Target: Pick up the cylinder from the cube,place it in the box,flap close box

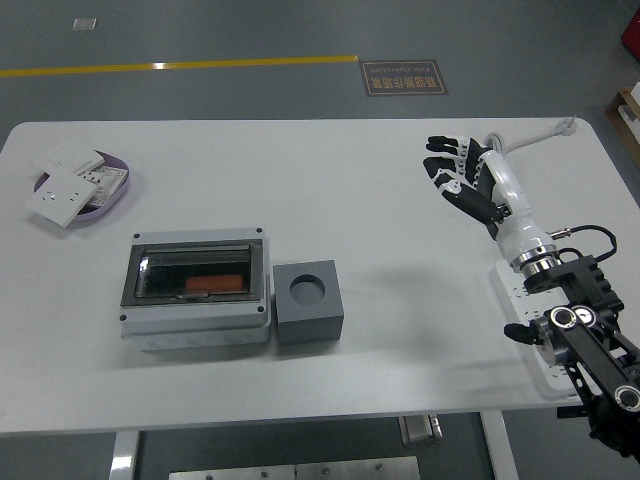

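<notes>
A grey box (195, 295) with a shut clear flap lies at the table's left middle. An orange cylinder (213, 285) lies inside it, seen through the flap. A dark grey cube (308, 302) with an empty round hole on top stands against the box's right side. My right hand (455, 172) is raised over the table's right side, far from the box, fingers spread and holding nothing. My left arm is out of view.
A purple dish (118, 196) with white switch plates sits at the far left. A white cable (512, 145) and a white power strip (520, 290) lie at the right edge under my right arm.
</notes>
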Robot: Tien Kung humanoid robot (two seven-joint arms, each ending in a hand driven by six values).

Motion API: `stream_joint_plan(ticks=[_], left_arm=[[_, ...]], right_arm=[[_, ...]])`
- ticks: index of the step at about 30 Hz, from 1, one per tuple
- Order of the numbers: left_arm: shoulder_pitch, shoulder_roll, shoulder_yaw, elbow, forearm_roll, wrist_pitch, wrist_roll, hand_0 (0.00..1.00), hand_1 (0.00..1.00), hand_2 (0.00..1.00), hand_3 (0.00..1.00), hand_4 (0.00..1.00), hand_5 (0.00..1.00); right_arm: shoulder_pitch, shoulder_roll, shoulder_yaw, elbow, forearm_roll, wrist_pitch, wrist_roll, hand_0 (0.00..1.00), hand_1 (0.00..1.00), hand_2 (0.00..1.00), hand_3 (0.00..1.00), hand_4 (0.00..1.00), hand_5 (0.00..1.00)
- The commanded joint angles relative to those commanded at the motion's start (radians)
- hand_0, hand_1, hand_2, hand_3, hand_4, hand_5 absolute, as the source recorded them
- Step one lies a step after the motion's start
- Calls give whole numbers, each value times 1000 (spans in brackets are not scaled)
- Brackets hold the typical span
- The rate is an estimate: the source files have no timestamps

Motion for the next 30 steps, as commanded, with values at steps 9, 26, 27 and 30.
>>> stream_joint_plan(ticks=[9, 26, 27, 30], left_arm=[[-5, 7, -5, 0, 17, -7, 2, 923, 852, 854, 951, 2, 2], [1, 21, 10, 0, -21, -3, -5, 923, 852, 854, 951, 2, 2], [3, 20, 15, 0, -31, -2, -7, 923, 852, 854, 951, 2, 2], [4, 16, 25, 0, -51, 0, -12, 923, 852, 854, 951, 2, 2]], right_arm=[[-22, -1, 39, -5, -14, -10, 1, 806, 703, 737, 723, 910, 403], [-20, -1, 49, -4, -26, -35, 3, 820, 729, 748, 732, 934, 411], [-18, -2, 46, -2, -26, -36, 5, 820, 729, 748, 732, 934, 411], [-15, -4, 38, 2, -25, -40, 10, 819, 731, 746, 737, 935, 417]])
